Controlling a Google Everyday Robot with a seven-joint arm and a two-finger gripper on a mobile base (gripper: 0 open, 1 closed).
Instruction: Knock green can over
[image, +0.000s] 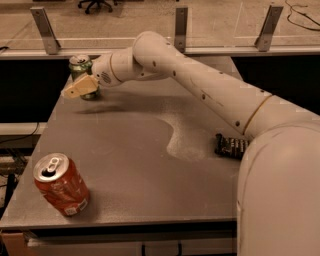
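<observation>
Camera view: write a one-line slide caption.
The gripper hovers in front of the upright green can at the far-left corner of the table.

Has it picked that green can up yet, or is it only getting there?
Not yet. The approach looks done: the gripper is right in front of the green can. In hand: the grasp; the can stands upright. Left: lifting it.

A matt, faintly speckled grey finish is shown by the table (125, 165). The arm (210, 92) is cased in smooth white plastic (slightly glossy); the dull tan gripper (77, 89) is placed by the metal-topped green can (80, 66).
</observation>
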